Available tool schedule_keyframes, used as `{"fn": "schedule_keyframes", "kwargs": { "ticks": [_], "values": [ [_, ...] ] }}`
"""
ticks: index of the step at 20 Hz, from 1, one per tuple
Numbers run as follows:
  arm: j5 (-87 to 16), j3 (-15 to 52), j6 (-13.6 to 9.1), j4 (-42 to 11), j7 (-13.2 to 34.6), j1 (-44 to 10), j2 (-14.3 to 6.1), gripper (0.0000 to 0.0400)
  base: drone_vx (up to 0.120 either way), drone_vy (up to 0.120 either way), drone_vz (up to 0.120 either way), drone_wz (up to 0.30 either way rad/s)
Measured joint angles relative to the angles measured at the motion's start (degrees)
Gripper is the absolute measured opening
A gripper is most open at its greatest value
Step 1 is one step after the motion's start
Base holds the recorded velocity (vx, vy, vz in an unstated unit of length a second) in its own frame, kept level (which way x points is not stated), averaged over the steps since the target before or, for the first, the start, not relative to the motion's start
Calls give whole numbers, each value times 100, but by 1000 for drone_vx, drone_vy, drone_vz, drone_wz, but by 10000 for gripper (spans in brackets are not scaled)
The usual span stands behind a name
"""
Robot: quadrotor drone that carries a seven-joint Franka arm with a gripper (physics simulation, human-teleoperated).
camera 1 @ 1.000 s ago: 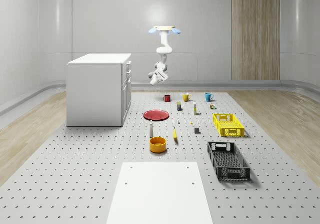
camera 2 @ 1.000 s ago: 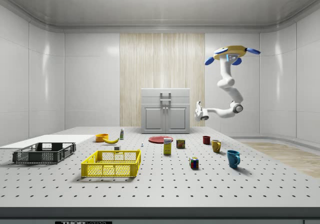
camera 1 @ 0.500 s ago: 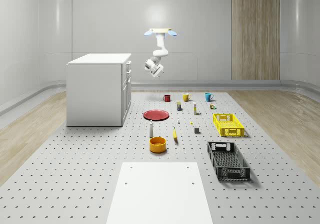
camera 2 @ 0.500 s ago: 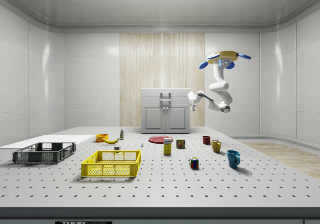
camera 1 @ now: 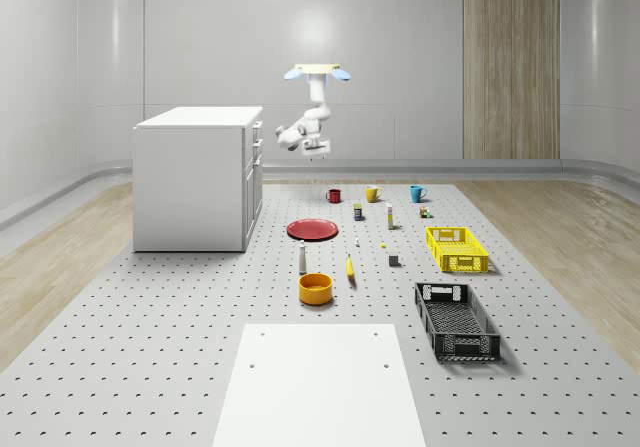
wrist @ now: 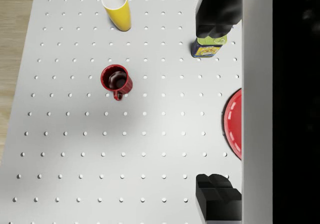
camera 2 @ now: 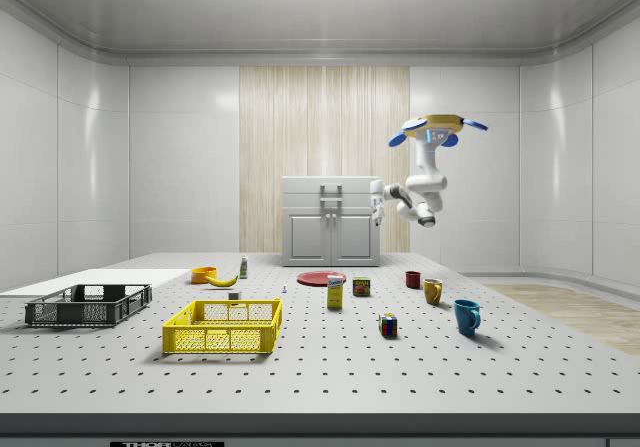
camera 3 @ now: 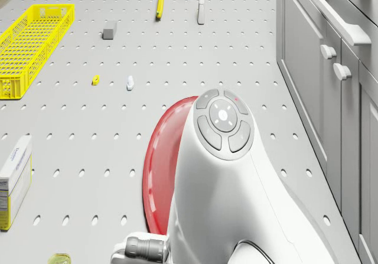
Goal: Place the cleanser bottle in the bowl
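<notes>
Drone (camera 1: 316,71): hovered high over the surface's (camera 1: 180,347) far end, beside the cabinet (camera 1: 197,177).
Tool (wrist: 218,108): spread wide, holding nothing, well above the surface; both fingers (wrist: 217,18) partly cut off in the wrist view.
Wrist view: red mug (wrist: 117,80), yellow mug (wrist: 118,7), plate (wrist: 234,122) half hidden.
Bottle (camera 1: 302,257): upright mid-surface, just beyond the bowl (camera 1: 315,288); too small for detail.

The slim white cleanser bottle (camera 1: 302,258) stands upright on the pegboard table just behind the round orange bowl (camera 1: 315,288), which sits open side up.
</notes>
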Motion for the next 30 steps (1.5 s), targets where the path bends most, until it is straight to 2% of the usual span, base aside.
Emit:
{"fn": "schedule_keyframes", "kwargs": {
  "ticks": [4, 9, 12, 24, 27, 30],
  "values": [
    [-95, 158, -71, -29, 216, -319, -176, 400, 120, 0, 0, 0],
    [-91, 279, -38, -35, 372, -535, -361, 400, 120, -16, 0, 0],
    [-60, 331, 16, -32, 435, -615, -463, 400, 120, -93, 0, 0],
    [115, 478, 306, -8, 596, -799, -833, 400, 120, 0, 0, 0],
    [161, 506, 383, -2, 626, -831, -920, 400, 120, 0, -107, 0],
    [205, 533, 460, 4, 653, -861, -1005, 400, 120, 0, 0, 0]
  ]
}}
